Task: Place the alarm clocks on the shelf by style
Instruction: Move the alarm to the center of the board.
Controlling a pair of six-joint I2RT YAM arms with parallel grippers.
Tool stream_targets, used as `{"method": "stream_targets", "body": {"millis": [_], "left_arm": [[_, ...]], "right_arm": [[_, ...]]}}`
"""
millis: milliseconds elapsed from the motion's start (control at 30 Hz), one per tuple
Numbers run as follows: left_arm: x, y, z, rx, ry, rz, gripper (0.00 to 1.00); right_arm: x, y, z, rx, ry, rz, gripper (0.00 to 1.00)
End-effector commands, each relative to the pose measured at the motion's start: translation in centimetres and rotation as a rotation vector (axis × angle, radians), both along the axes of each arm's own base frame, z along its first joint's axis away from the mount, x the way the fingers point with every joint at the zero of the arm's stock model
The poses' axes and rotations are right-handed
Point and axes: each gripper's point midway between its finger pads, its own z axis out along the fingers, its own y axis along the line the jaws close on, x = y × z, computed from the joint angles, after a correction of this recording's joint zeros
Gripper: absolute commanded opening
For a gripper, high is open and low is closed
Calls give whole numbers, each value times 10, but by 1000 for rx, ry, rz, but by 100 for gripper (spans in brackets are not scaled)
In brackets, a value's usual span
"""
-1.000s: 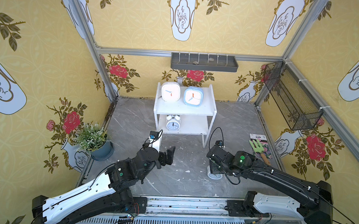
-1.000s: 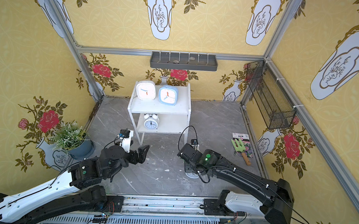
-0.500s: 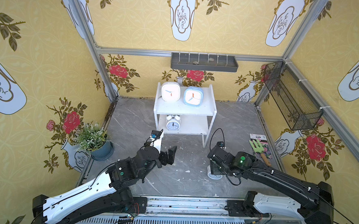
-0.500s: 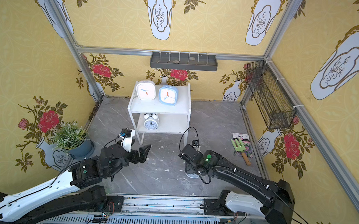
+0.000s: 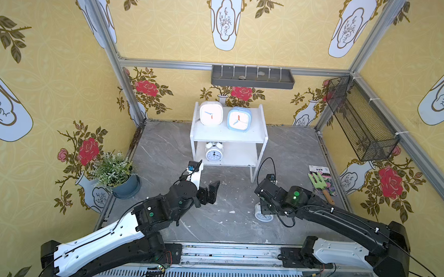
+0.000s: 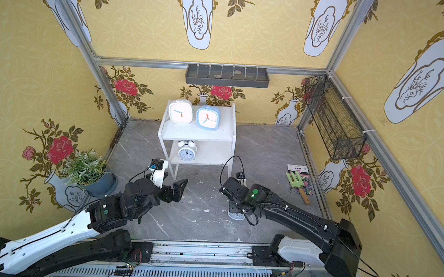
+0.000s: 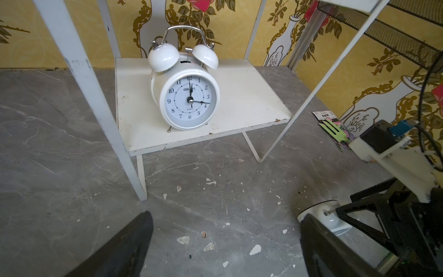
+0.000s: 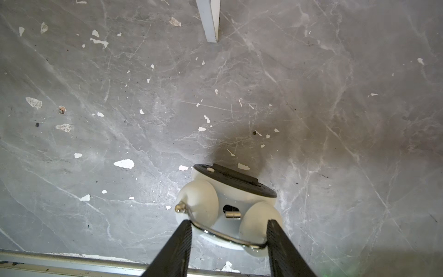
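Clocks first, in both top views: the white square clock [image 5: 211, 113] and the blue square clock [image 5: 239, 119] stand side by side on the top board of the shelf [image 5: 228, 137], and one twin-bell clock [image 5: 214, 151] stands on the lower board. The last twin-bell clock [image 5: 263, 217] sits on the table [image 5: 162, 154], well in front of the shelf, under the right claw [image 5: 263, 210]. The left claw [image 5: 210, 189] hangs released and empty nearby.

Left wrist view: the shelved twin-bell clock stands upright, with bare board beside it for a partner.

Right wrist view: black fingers [image 8: 177, 249] flank the bells and meet the wire handle [image 8: 223, 236] — whether they have bitten yet I cannot tell. That thin wire is the worry: I'd guess the clock could swing or slip on the lift, or its bells could catch the top board going in.
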Motion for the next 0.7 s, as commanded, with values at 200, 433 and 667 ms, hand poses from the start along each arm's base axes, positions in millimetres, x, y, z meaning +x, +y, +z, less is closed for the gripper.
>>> {"method": "stream_targets", "body": {"millis": [200, 433, 667], "left_arm": [[2, -2, 4, -11, -22, -4, 99], [3, -3, 4, -11, -23, -3, 99], [3, -4, 1, -13, -17, -3, 99]], "right_arm": [[0, 5, 2, 30, 2, 0, 37], [-2, 11, -1, 42, 15, 13, 29], [-3, 18, 0, 55, 13, 32, 25]]}}
